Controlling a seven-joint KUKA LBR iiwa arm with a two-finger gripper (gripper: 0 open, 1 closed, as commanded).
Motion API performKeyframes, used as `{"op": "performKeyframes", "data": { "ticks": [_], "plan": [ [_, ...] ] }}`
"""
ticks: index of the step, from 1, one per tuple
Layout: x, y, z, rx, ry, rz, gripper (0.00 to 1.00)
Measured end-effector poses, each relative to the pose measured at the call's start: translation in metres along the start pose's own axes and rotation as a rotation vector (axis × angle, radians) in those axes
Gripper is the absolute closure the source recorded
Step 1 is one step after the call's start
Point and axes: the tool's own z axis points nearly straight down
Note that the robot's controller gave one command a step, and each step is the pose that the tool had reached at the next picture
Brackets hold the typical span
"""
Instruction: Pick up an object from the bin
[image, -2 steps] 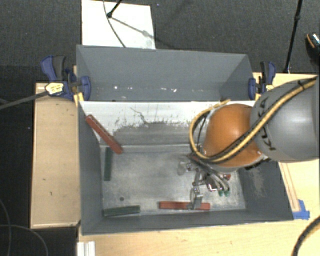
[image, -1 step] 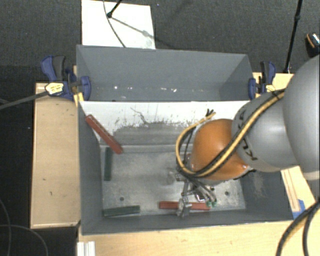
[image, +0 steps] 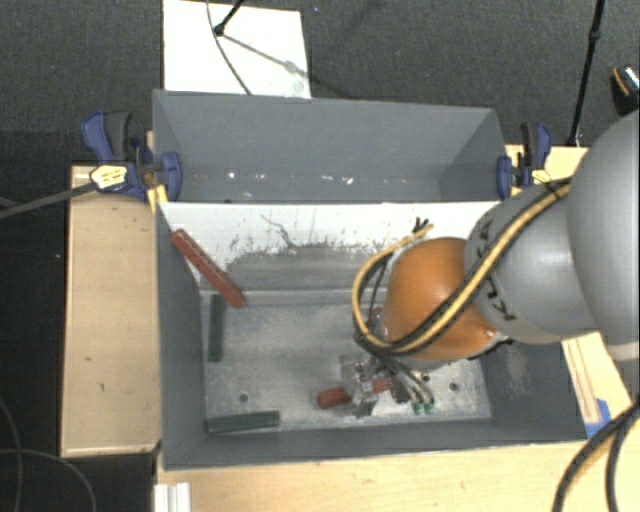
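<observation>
Grey sheet-metal walls slope down to the scuffed floor of the bin (image: 185, 400), seen from above and a little to one side, with dark ground around it. From the right, the pale grey arm (image: 565, 260) leans in over the right half of the bin. Its rounded orange cover (image: 430, 300) is looped by black and yellow cables (image: 366, 290).

Below the cover, the gripper (image: 372, 390) is down at the floor, near the front wall and somewhat right of the middle. The metal parts bunch together there, and whether the gripper is open or closed cannot be told.

Under and between its metal parts lies a red-brown bar (image: 333, 398), showing on both sides of the fingertip, flat on the floor. It looks to touch the gripper's tip, though nothing shows it as gripped. On the gripper's right side, a few small green bits (image: 426, 406) peek out from under the wrist, too small to make out.

Well apart, in the left half, three more things lie scattered. A long red-brown bar (image: 207, 268) leans slanting in the far left corner. A thin dark green stick (image: 214, 328) lies along the foot of the left wall, just below the bar's lower end. A dark green block (image: 243, 423) rests flat in the front left corner, close to the front wall.
</observation>
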Motion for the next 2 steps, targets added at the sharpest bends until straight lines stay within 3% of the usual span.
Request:
{"op": "performKeyframes", "data": {
  "ticks": [1,2],
  "plan": [
    [-0.0102,-0.0012,-0.1756,0.001,-0.009,-0.009,1.0],
    [-0.0085,-0.0011,-0.1714,0.0,0.0,-0.006,1.0]
  ]
}}
